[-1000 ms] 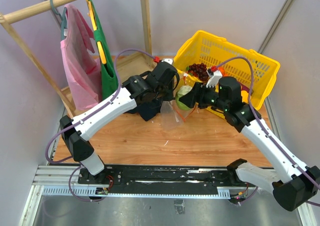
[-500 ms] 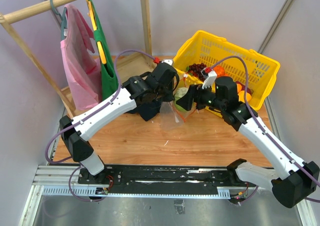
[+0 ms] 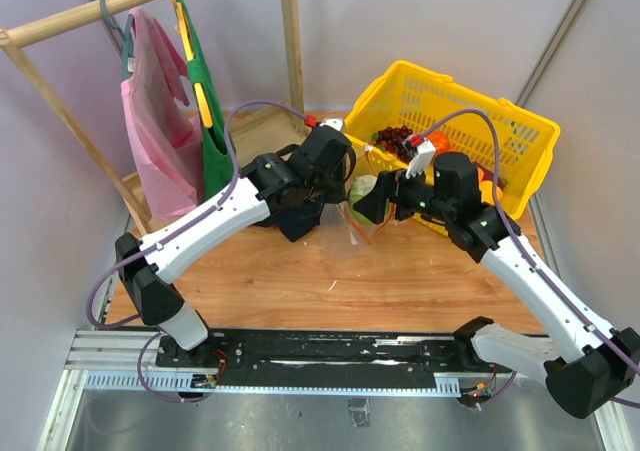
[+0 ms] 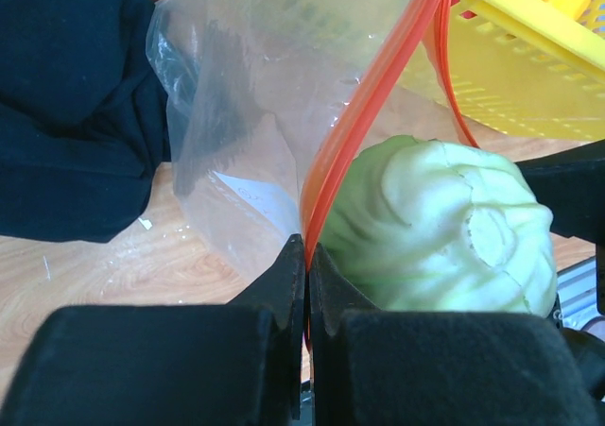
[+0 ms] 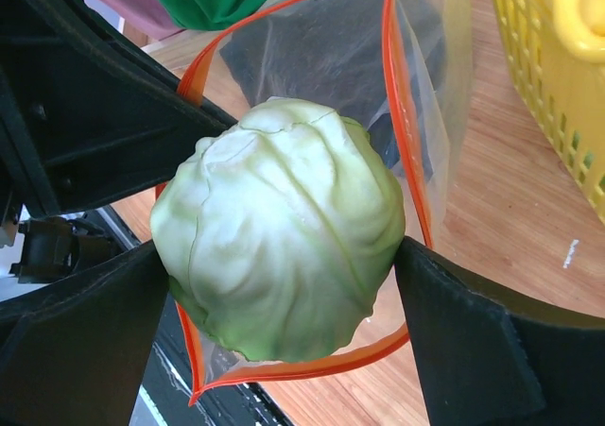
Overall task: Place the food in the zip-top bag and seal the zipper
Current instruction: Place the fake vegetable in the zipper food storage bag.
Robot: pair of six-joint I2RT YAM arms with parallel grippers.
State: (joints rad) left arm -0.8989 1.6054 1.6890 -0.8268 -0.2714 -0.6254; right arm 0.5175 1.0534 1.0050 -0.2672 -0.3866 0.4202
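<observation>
My left gripper (image 4: 308,251) is shut on the orange-red zipper (image 4: 364,114) and holds the clear zip-top bag (image 4: 246,114) up with its mouth open. My right gripper (image 5: 284,284) is open around the pale green round cabbage (image 5: 284,223) right at the bag's open mouth (image 5: 402,105). In the top view the cabbage (image 3: 360,186) sits between the two grippers, left (image 3: 335,176) and right (image 3: 372,203), above the bag (image 3: 350,233). In the left wrist view the cabbage (image 4: 435,228) is close to the right of the zipper. Other food shows in the yellow basket (image 3: 520,136).
The yellow basket stands at the back right with dark grapes (image 3: 397,138) and orange items. A dark cloth (image 3: 298,219) lies under the left arm; it also shows in the left wrist view (image 4: 66,105). Pink (image 3: 155,121) and green (image 3: 212,111) bags hang from a wooden rack at the back left.
My right gripper has opened wider around the cabbage at the bag's mouth beside my left gripper. The left gripper has kept its hold on the zipper.
</observation>
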